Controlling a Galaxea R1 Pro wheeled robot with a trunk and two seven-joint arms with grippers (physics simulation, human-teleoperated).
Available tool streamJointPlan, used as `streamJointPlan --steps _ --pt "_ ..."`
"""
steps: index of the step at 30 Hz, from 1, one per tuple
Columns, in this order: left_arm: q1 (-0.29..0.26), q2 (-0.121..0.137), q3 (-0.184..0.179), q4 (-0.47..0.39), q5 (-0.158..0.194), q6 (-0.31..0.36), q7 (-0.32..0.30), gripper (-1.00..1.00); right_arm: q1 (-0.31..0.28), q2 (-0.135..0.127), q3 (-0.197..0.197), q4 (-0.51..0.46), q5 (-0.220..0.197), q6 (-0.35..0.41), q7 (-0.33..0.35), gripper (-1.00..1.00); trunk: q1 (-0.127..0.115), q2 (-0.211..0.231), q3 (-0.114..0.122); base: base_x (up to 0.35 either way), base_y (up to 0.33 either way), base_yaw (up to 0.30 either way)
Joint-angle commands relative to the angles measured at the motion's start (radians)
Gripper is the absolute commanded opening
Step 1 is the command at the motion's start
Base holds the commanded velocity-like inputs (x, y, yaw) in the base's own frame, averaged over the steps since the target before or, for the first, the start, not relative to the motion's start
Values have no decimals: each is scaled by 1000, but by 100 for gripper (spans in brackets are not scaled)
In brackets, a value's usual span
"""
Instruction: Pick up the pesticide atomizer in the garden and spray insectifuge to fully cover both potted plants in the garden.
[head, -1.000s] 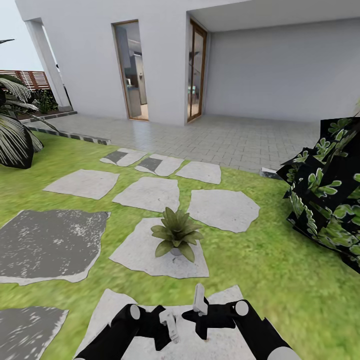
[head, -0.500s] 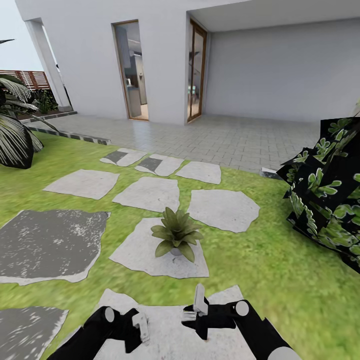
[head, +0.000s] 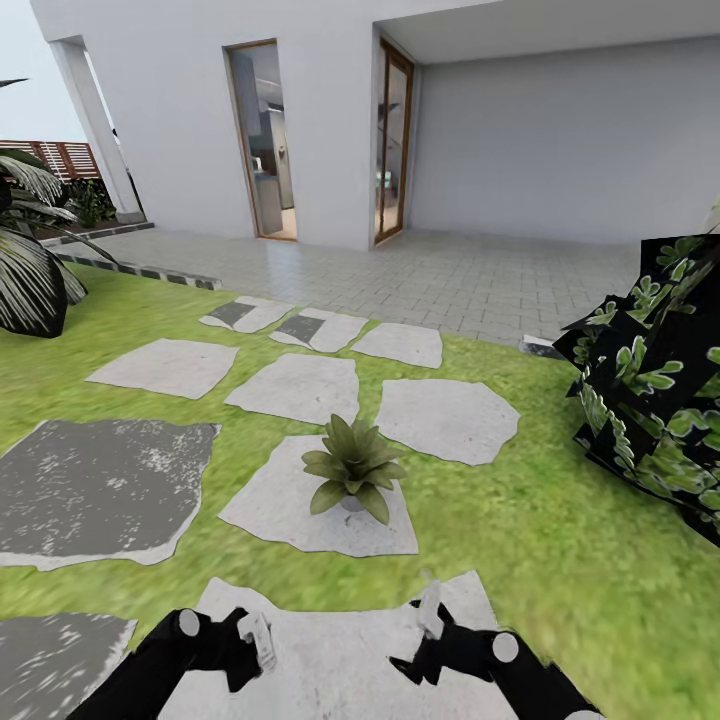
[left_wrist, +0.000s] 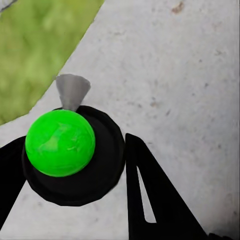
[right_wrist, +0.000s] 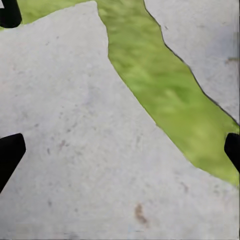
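One potted plant (head: 352, 466), a low rosette of pointed green leaves, stands on a pale stepping stone (head: 280, 510) in the lawn, just ahead of both arms. My left gripper (head: 255, 640) hovers low over the nearest stone (head: 340, 665). It is shut on the pesticide atomizer (left_wrist: 60, 142), seen end-on as a bright green dome on a black round top with a grey nozzle, pressed between the black fingers (left_wrist: 147, 195). My right gripper (head: 430, 610) hangs open over the same stone, its fingertips (right_wrist: 10, 152) far apart around bare stone.
Grey stepping stones (head: 295, 385) lead across the grass to a paved terrace (head: 470, 275) by the white house. A dark blocky bush (head: 655, 400) stands at the right, a palm (head: 25, 270) at the left, a slatted fence (head: 60, 155) far left.
The left arm has swung leftward and back with the atomizer, from the middle to the lower left. The right gripper has dropped lower and shifted slightly right. The camera has not moved.
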Motion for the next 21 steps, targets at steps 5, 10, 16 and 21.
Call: streamJointPlan --steps 5,10,16,21 --pt "0 -11 79 26 3 10 -4 -100 1 -42 -2 214 0 -30 -240 100 0 0 -1 0 0 0" --pt "0 -58 97 67 10 20 -2 -100 6 -54 -1 368 -77 -187 -556 100 0 0 -1 0 0 0" --pt "-1 -97 99 63 22 204 -3 -100 57 -56 0 426 -364 -258 -731 100 0 0 -1 0 0 0" --pt "-2 -101 141 66 88 307 -2 -100 79 -57 1 431 -474 -268 -745 100 0 0 -1 0 0 0"
